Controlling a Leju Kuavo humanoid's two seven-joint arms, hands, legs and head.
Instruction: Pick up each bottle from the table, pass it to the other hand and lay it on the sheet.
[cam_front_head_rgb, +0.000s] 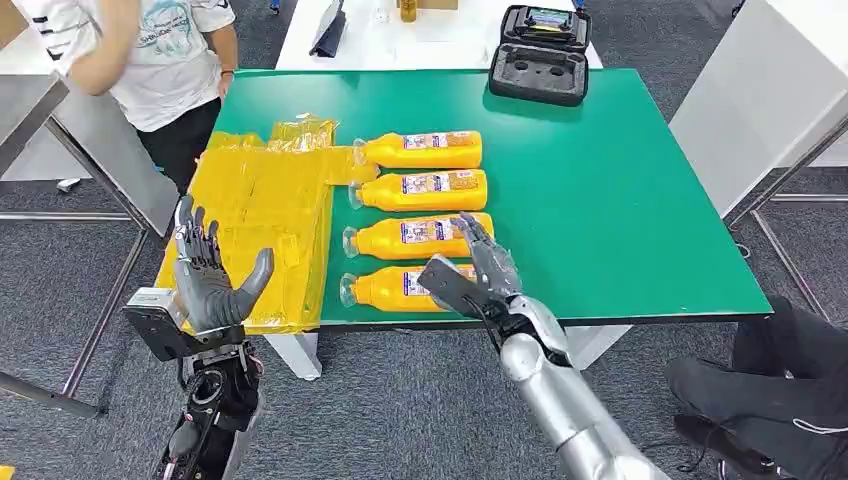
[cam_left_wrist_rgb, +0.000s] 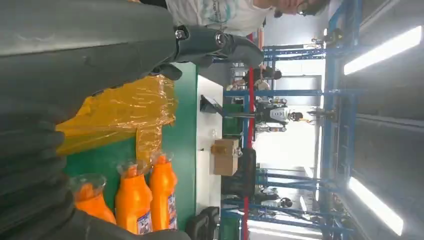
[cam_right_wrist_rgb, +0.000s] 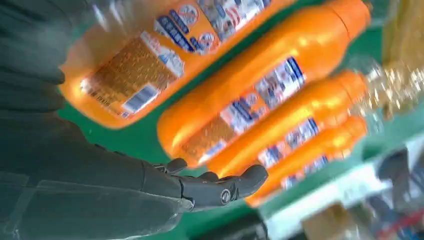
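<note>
A: How are the bottles laid out?

B: Four orange bottles are seen lying on their sides in a row on the green table (cam_front_head_rgb: 620, 190), caps turned toward the yellow sheet (cam_front_head_rgb: 260, 215). The farthest bottle (cam_front_head_rgb: 420, 150) is followed by the second bottle (cam_front_head_rgb: 422, 190), the third bottle (cam_front_head_rgb: 420, 238) and the nearest bottle (cam_front_head_rgb: 392, 288), which lies close to the table's front edge. The sheet is spread over the table's left part, crinkled, with its near edge hanging past the table.

A: What is shown of the right hand?

B: The right hand (cam_front_head_rgb: 470, 272) is held over the label ends of the two nearest bottles, fingers apart and nothing gripped. From the wrist camera its fingers (cam_right_wrist_rgb: 220, 187) are seen stretched out just beside the bottles; whether a bottle is touched cannot be told.

A: And the left hand?

B: The left hand (cam_front_head_rgb: 212, 275) is raised in front of the sheet's near edge, palm turned inward, fingers spread, nothing held.

A: Anything else nearby?

B: A person in a white shirt (cam_front_head_rgb: 160, 55) is seen at the table's far left corner, and an open black case (cam_front_head_rgb: 540, 55) rests at the far edge.
</note>
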